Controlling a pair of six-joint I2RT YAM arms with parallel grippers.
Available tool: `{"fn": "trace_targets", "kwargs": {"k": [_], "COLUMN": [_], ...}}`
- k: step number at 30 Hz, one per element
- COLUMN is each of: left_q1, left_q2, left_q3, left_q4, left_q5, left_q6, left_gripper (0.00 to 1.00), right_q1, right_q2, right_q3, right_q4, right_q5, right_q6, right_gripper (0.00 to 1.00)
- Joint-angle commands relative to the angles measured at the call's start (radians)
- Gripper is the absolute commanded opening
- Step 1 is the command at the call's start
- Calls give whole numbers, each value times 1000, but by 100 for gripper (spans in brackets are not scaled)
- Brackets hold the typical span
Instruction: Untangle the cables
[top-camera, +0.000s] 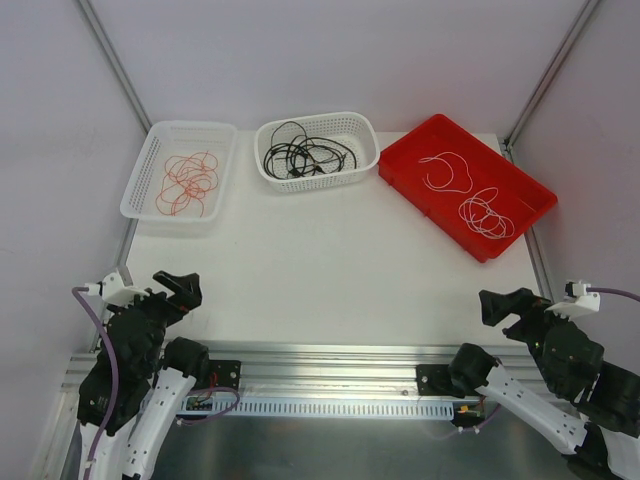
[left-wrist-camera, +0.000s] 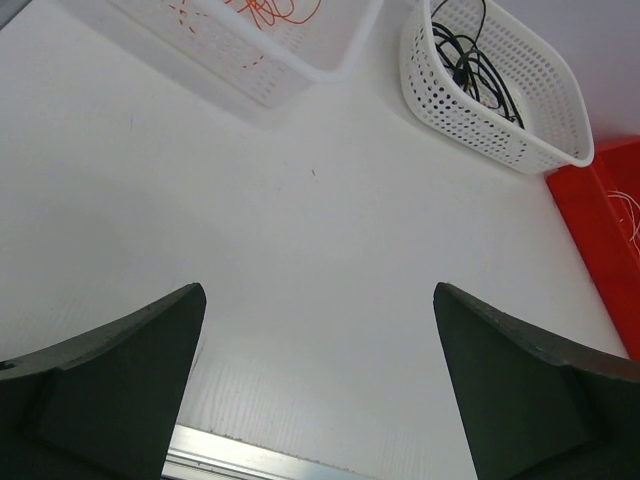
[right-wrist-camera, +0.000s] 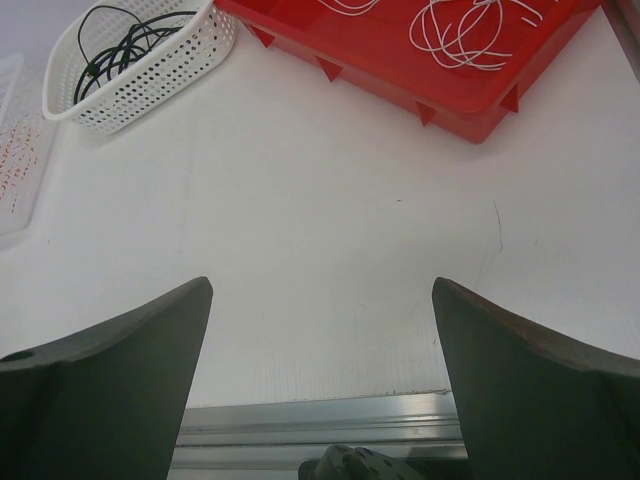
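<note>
Red cables (top-camera: 187, 182): lying in a loose scribble inside the left white basket (top-camera: 138, 186), well ahead of the left gripper (left-wrist-camera: 318, 375) and a little to its left.
Black cables (top-camera: 305, 155): sitting bunched in the middle white basket (top-camera: 366, 131), loops crossing over each other; far ahead of both grippers, between their lines of reach.
White cables (top-camera: 470, 195): resting in two separate coils in the red tray (top-camera: 405, 165), well ahead of the right gripper (right-wrist-camera: 322, 375).
Sorting: each colour is keeping to its own container; no cable is lying on the table (top-camera: 320, 290).
Left gripper: hanging high near the table's near edge, fingers spread wide, gripping nothing.
Right gripper: doing likewise on its side, fingers wide apart, nothing between them.
Stage: the colours are lying sorted, which fits a finished job; the black bunch is looking knotted, which fits work remaining. Cannot settle which.
Risk, black bunch: pulling one loop could be dragging the whole clump, or lifting the light basket with it.
Risk, thin strands: red and white cables are looking fine and could be slipping from a pinch.
Risk, basket holes: plug ends may be snagging in the perforated wall.
</note>
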Motion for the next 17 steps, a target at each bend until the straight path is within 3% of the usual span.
{"fn": "trace_targets", "kwargs": {"k": [1,17], "left_q1": [-4,-4], "left_q2": [-165,-165], "left_q3": [-11,-32], "left_q4": [15,24], "left_q5": [-31,-39], "left_q6": [-20,-10], "left_gripper": [99,99], "right_q1": [3,5], "right_q2": [-36,-20], "right_q3": [-3,-15], "right_q4": [-13,0], "right_q5": [19,33], "right_q6": [13,20], "right_gripper": [97,97]}}
